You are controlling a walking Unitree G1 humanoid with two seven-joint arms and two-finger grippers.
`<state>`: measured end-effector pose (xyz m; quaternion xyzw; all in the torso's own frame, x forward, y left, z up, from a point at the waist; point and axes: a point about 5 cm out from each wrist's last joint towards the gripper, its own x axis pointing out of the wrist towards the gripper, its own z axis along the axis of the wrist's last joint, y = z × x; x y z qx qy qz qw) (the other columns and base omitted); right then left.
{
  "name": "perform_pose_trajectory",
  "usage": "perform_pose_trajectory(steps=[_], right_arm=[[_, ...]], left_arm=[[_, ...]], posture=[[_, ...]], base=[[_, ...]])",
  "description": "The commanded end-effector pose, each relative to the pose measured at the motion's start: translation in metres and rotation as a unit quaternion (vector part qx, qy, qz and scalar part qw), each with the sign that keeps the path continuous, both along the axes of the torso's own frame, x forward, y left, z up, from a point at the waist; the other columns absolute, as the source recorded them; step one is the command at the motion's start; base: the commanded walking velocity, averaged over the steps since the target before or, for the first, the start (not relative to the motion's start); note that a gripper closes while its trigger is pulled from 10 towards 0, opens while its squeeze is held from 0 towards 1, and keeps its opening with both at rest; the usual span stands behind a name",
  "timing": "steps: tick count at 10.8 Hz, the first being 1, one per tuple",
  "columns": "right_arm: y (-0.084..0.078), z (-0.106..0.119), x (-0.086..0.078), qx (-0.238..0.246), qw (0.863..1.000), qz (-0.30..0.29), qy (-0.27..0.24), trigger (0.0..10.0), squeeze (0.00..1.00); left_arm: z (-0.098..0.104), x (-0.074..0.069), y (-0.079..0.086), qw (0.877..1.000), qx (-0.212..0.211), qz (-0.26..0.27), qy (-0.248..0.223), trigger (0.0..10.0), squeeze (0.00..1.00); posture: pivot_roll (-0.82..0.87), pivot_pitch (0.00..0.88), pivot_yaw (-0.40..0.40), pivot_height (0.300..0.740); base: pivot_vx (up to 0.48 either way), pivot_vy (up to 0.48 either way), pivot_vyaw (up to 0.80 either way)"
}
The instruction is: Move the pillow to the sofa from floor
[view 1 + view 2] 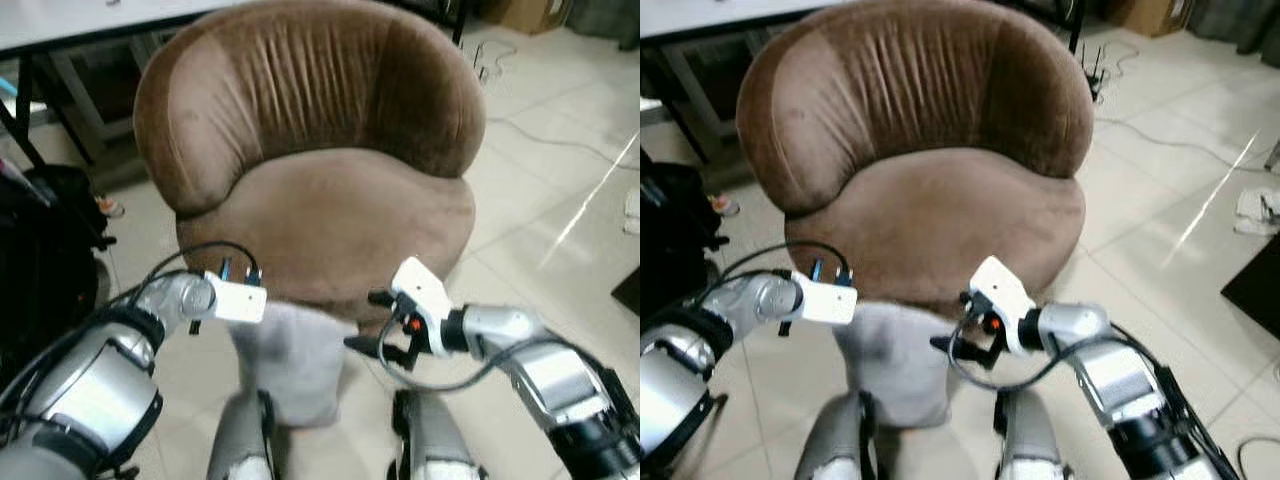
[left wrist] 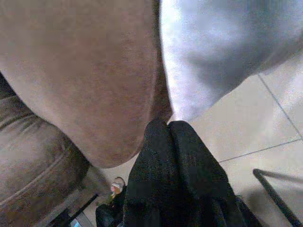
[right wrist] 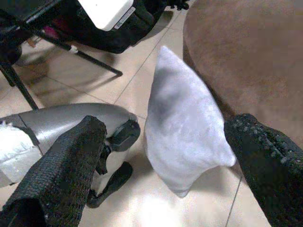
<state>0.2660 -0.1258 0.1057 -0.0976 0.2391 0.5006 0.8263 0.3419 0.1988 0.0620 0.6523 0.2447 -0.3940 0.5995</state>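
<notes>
The pale grey pillow [image 1: 290, 360] is upright against the brown round sofa [image 1: 330, 200], just below the seat's front edge. My left gripper [image 2: 165, 130] is shut and empty near the pillow's upper corner, close against the sofa's front. My right gripper [image 1: 368, 322] stands open at the pillow's right side. In the right wrist view the pillow [image 3: 184, 127] sits between its spread fingers [image 3: 71, 165], not touched. The pillow's lower corner is close to the tiled floor; I cannot tell if it touches.
My own legs [image 1: 240, 440] stand just below the pillow. A black bag [image 1: 40, 250] and a white table [image 1: 80, 20] are on the left. Cables [image 1: 540, 135] run over the tiles at the right, and a dark object [image 1: 628, 290] lies at the right edge.
</notes>
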Motion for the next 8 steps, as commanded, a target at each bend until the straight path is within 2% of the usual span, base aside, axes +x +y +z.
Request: perform_pose_trajectory(steps=[1, 6, 8], right_arm=[[0.0009, 0.0006, -0.0005, 0.001, 1.0, 0.003, -0.006, 10.0, 0.0], [0.0001, -0.0013, 0.0001, -0.008, 1.0, -0.005, -0.01, 10.0, 0.0], [-0.0003, -0.0019, 0.0013, -0.007, 1.0, -0.005, -0.013, 10.0, 0.0]], left_arm=[[0.0007, 0.0, 0.0019, 1.0, -0.004, 0.007, 0.003, 10.0, 0.0], [-0.0003, -0.0005, 0.0014, 1.0, -0.002, 0.005, 0.004, 10.0, 0.0], [-0.0006, -0.0007, 0.0015, 1.0, -0.001, 0.005, 0.004, 10.0, 0.0]], posture=[[-0.15, 0.043, 0.056, 0.527], [-0.15, 0.049, 0.057, 0.452], [-0.15, 0.049, 0.055, 0.452]], base=[[0.0, 0.0, 0.0], [0.0, 0.0, 0.0], [0.0, 0.0, 0.0]])
